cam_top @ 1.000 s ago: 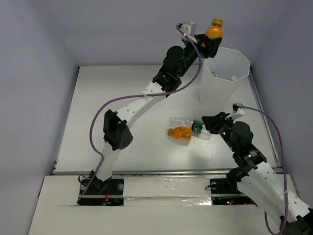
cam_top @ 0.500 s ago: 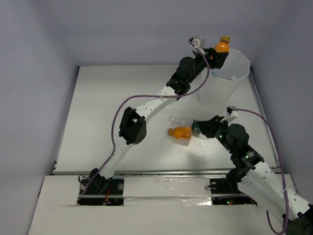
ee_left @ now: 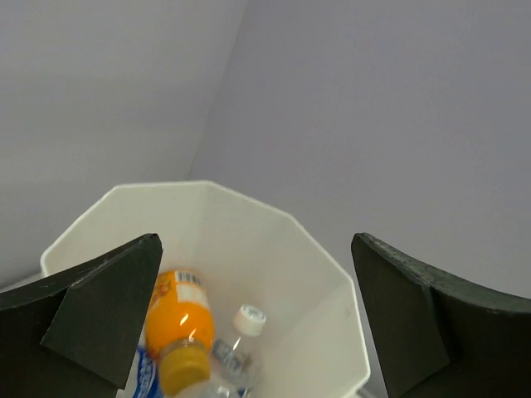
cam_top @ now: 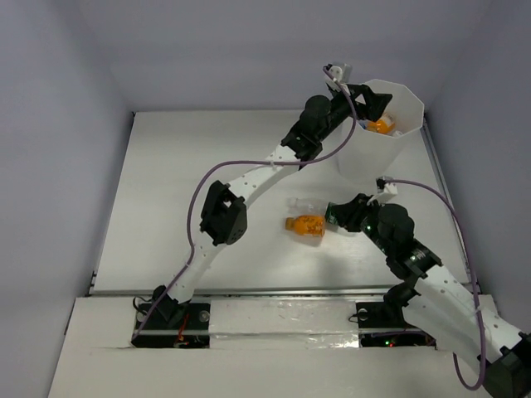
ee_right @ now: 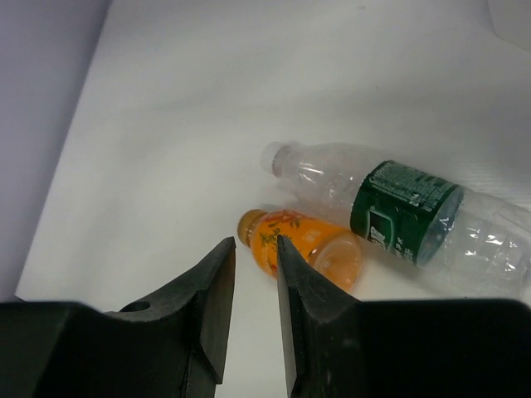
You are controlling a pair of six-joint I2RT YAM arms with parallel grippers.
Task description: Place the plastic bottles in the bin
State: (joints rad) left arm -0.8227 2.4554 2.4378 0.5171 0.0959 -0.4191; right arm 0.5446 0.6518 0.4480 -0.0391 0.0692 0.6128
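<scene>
my left claw has just sprung wide over the bin, and the orange bottle it held above the rim a moment ago now lies inside, in the lower left of my left wrist view. It rests cap toward me beside a white-capped clear bottle. that claw is released and grasping nothing, its two dark fingers framing the bin's mouth. so that one is delivered.

my right claw is barely parted, a thin slit between the fingers and nothing in it. over the last second it has crept toward the two bottles left on the worktop. these are a second orange one just past my fingertips at frame centre, and a green-labelled clear bottle lying against it to the right. i judge these two are what remains, and the slit looks too narrow to take either yet.
</scene>
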